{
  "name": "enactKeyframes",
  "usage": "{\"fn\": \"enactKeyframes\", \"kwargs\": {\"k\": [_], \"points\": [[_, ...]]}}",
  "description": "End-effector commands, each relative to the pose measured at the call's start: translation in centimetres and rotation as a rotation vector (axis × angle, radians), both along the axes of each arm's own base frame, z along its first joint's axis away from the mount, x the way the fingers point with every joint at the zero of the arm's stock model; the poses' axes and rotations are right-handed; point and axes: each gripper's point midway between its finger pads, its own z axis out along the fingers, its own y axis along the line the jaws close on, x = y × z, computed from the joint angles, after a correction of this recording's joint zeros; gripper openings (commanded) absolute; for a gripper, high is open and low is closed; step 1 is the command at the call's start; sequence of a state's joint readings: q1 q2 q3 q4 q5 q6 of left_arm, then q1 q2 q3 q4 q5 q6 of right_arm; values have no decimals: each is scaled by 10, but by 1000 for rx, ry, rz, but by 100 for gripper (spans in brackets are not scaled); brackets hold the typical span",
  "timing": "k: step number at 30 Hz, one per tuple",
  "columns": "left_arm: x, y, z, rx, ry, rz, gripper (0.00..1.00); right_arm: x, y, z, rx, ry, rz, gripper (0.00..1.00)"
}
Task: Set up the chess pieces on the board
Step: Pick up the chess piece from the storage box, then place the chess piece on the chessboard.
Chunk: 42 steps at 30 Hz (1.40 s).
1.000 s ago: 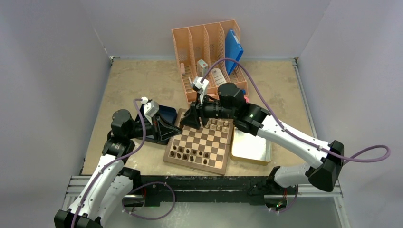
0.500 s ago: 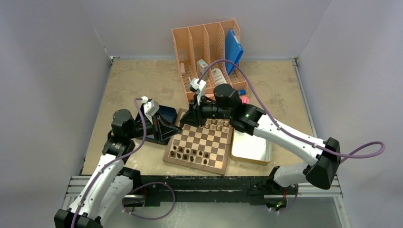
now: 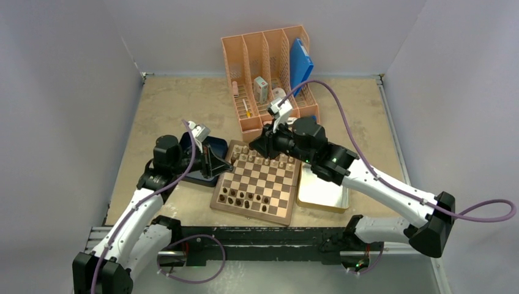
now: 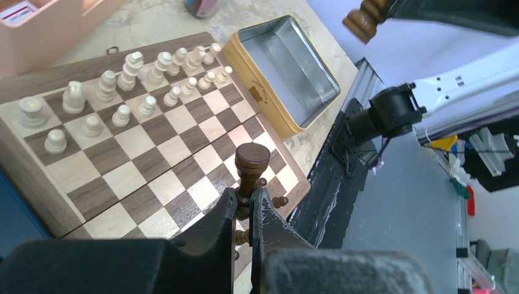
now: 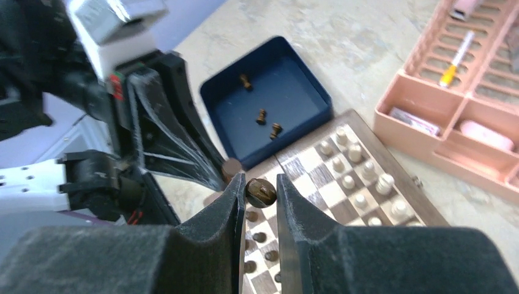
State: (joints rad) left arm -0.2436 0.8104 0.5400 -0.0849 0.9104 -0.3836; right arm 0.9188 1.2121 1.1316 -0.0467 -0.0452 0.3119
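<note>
Observe that the left gripper (image 4: 243,205) is clamped on one dark piece (image 4: 252,164), held upright over the board (image 4: 177,150) near its edge. The right gripper (image 5: 260,190) is clamped on a second dark piece (image 5: 261,192) above the board. Several dark chess pieces (image 3: 235,197) stand on the near rows, though their exact count is not legible. Three more lie in the dark blue tray (image 5: 287,92). The pale pieces (image 4: 131,67) fill the far rows. Judge the dark side as partly set.

Board (image 3: 260,184) checked tan and brown; chess pieces (image 4: 251,160) dark brown; tray (image 5: 287,92) navy.
</note>
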Motion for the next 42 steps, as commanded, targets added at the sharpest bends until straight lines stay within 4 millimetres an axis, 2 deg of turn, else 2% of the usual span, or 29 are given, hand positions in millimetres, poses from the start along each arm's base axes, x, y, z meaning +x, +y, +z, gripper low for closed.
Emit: {"fn": "enactKeyframes", "kwargs": {"k": [1, 6, 10, 13, 20, 24, 34, 42], "points": [[19, 5, 17, 6, -13, 112, 0, 10, -18, -16, -17, 11, -137, 13], [37, 23, 12, 91, -18, 262, 0, 1, -31, -52, -107, 66, -283, 12], [45, 37, 12, 159, -44, 340, 0, -25, -30, -93, -157, 172, -338, 13], [48, 43, 15, 193, -59, 363, 0, -41, -38, -122, -195, 243, -386, 13], [51, 52, 14, 217, -92, 419, 0, -84, -48, -167, -249, 357, -427, 12], [50, 53, 14, 221, -99, 420, 0, -99, -61, -195, -277, 410, -471, 12], [49, 51, 14, 219, -99, 403, 0, -123, -65, -217, -257, 469, -460, 13], [48, 52, 14, 220, -101, 404, 0, -119, -71, -223, -243, 458, -491, 15]]}}
